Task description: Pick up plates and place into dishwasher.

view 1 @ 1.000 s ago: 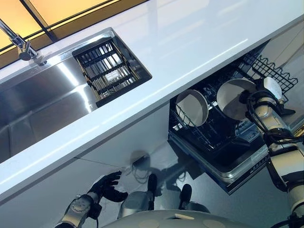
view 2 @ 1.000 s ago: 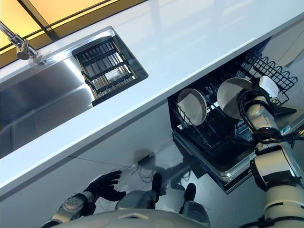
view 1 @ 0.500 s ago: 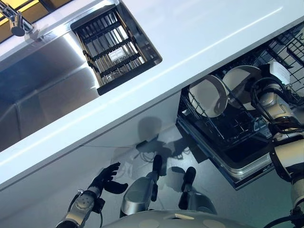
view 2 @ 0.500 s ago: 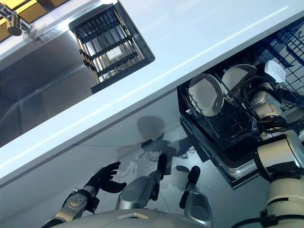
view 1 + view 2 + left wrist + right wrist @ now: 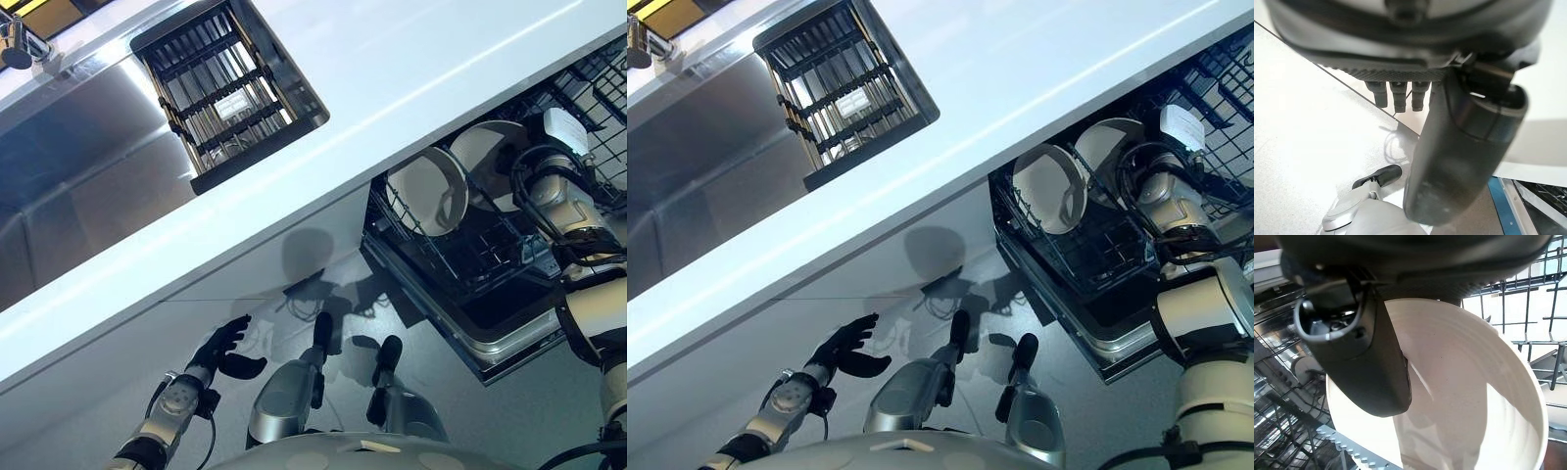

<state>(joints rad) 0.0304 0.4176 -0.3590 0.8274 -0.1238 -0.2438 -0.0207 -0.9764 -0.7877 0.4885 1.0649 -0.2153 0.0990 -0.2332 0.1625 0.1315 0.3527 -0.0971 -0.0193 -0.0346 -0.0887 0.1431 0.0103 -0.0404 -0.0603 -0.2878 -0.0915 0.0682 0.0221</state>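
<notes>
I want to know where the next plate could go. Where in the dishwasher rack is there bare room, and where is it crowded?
The dishwasher rack looks bare in its near part, between the standing plate and the front rim. The far part is crowded: that plate stands close beside the held plate, with the right hand pinching it. Beyond them an upper wire basket crowds the space.

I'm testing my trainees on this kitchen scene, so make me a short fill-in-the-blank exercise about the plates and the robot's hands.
1. The right hand pinches a white plate over the dishwasher's ____ rack.
2. A second plate already stands on ____ in that rack.
3. The left hand hangs below the counter, its fingers ____.
4. The black slatted tray sits inside the ____.

Missing words: lower; edge; open; sink
</notes>
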